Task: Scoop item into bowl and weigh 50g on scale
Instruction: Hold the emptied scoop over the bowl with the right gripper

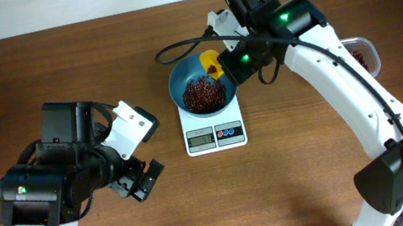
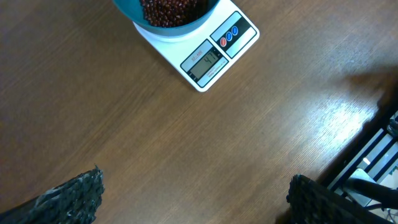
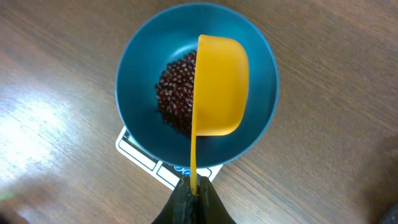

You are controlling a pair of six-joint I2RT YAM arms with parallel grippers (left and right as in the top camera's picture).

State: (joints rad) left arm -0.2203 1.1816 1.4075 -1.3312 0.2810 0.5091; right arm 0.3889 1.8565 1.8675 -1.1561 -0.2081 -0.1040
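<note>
Beans (image 3: 176, 94) of this kind are small, hard and loose. Each one is very light and, I judge, they roll and bounce easily, so no finger can take them directly; they must travel in the yellow scoop (image 3: 219, 87). The scoop looks like thin stiff plastic, light and a little slippery, and the good place to hold it is the end of its narrow handle.

The right gripper (image 3: 194, 186) does exactly so: its jaws are pressed together on the end of the handle. The right arm reaches from the right side over the table, with the wrist above the teal bowl (image 3: 132, 74). The scoop hangs over the middle of the bowl and seems rolled to one side, its straight edge above the pile. A small clump of beans is left in it.

The beans lie in a dark heap at the bottom of the bowl, and the bowl stands on the white scale (image 2: 214, 57). More beans show in the clear tub (image 1: 365, 57) behind the right arm.

The left gripper (image 2: 196, 183) is high over bare wood, well apart from the scale, with its fingers spread wide and holding nothing.
</note>
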